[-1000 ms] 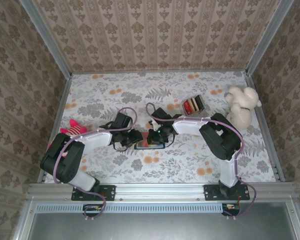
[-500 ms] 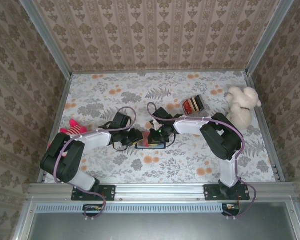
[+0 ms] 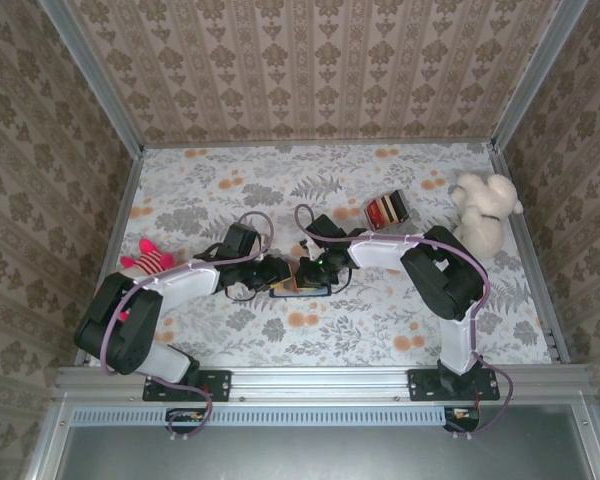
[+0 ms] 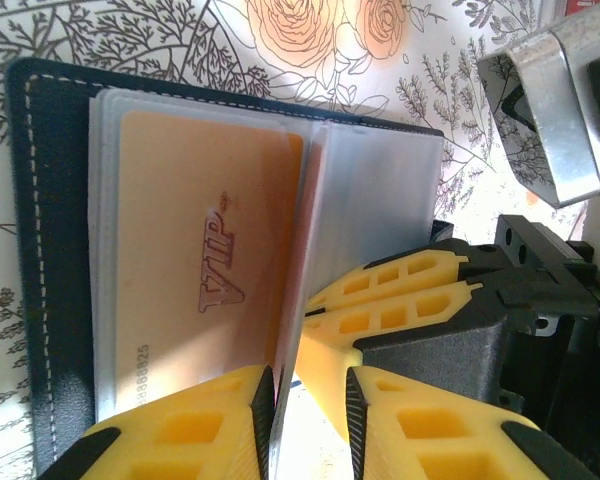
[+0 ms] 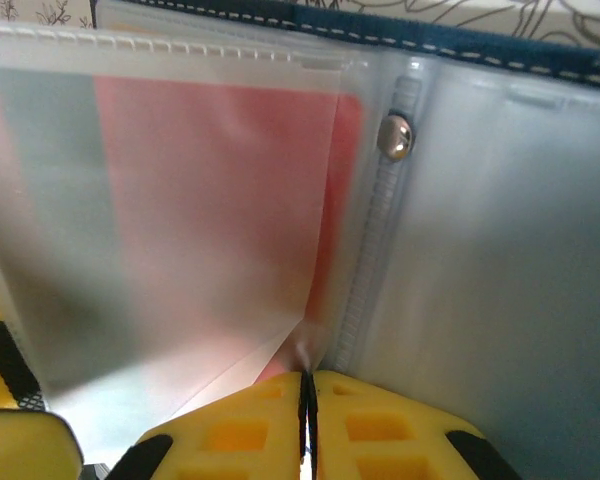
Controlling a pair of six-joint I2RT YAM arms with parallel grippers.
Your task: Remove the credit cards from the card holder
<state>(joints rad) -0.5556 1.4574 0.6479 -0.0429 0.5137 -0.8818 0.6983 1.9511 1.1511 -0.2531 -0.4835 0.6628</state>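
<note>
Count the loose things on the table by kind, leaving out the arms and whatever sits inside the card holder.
Soft toys: 2, the white plush and the pink striped toy
Striped block: 1
Card holder: 1, lying open
Total: 4

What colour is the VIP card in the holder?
Pale orange; the card shows best in the left wrist view.
</note>
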